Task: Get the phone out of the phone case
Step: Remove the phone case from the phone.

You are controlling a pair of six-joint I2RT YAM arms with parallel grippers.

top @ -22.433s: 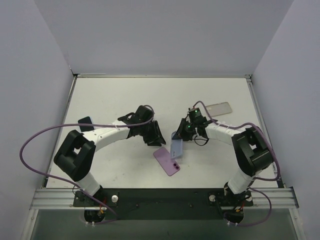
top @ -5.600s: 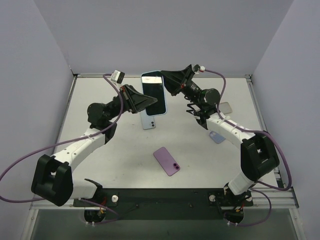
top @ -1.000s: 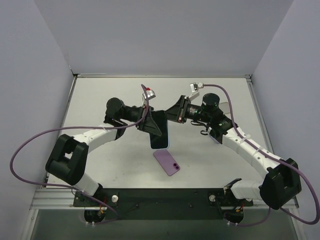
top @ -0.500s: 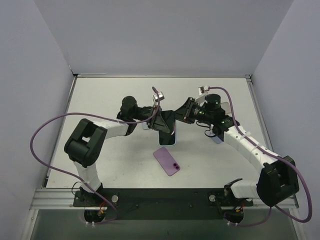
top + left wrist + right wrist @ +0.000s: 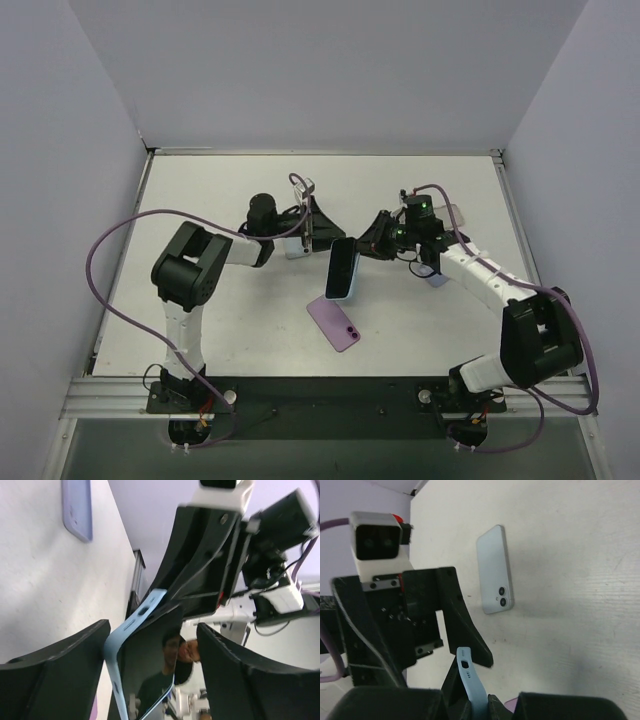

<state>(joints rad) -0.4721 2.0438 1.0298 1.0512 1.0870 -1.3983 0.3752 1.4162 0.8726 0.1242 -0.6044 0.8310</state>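
Observation:
The phone in its light blue case (image 5: 342, 268) is held tilted above the table, dark screen up. My right gripper (image 5: 372, 243) is shut on the case's edge, which shows as a blue strip (image 5: 470, 680) pinched between its fingers (image 5: 479, 700). My left gripper (image 5: 322, 228) is open. Its two black fingers stand on either side of the phone's screen (image 5: 145, 670). The case's side rests against the left finger (image 5: 75, 660), and a gap shows at the right finger (image 5: 235, 670).
A purple phone (image 5: 340, 322) lies flat near the front. A pale blue phone (image 5: 494, 570) lies face down under my left gripper. A lavender case (image 5: 435, 272) and a grey one (image 5: 452, 213) lie at the right. The lavender case also shows in the left wrist view (image 5: 77, 507).
The phone has shifted slightly right and lower in my right gripper. My left gripper has moved up and toward the back of the table.

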